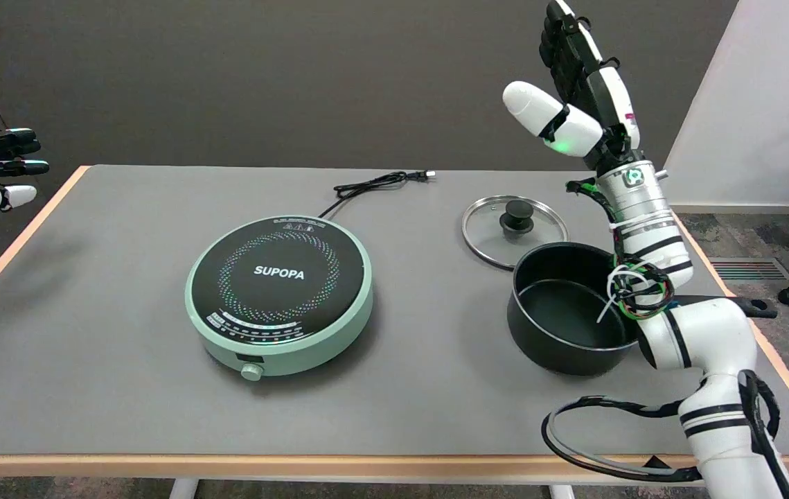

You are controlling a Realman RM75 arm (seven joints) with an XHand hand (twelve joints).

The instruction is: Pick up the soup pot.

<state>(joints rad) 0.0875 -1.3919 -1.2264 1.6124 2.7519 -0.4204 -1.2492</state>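
Up above the worktop (124, 388), the right hand (578, 83) is raised in the air with its fingers spread and nothing in them. Well below it sits the black soup pot (564, 312), uncovered, on the grey surface beside the arm's forearm, its long handle (758, 306) running out behind the arm. Between the hand and the pot lies the glass lid (515, 226), flat, just touching the pot's far rim. Farther off, on the thumb's side of the hand, stands the green induction cooker (280, 291), with its cord (373, 186) trailing away.
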